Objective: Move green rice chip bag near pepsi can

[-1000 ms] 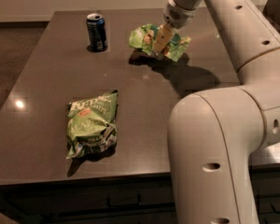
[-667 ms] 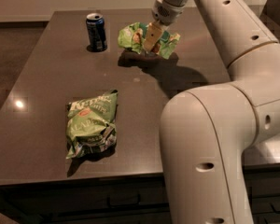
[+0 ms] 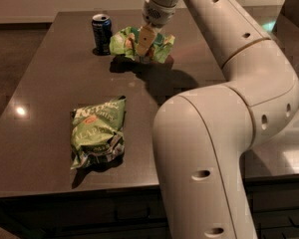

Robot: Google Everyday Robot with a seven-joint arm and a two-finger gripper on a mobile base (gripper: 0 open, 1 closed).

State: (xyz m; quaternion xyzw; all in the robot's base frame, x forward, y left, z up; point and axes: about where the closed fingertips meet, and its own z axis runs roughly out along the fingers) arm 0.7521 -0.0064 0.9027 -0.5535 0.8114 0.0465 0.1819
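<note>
Gripper (image 3: 144,47) is releasing the green rice chip bag (image 3: 120,41) just beside the pepsi can (image 3: 101,33). Risk, I judge: the bag's loose edge is crowding the can and could topple it.

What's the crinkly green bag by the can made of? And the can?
The green rice chip bag, being released by the gripper beside the pepsi can, looks like thin shiny plastic film: it crumples into wrinkles. The can looks like painted metal, probably aluminium: its top is bare silver.

green bag (image 3: 120,41) being released (image 3: 142,50), beside pepsi can (image 3: 101,33)
</note>
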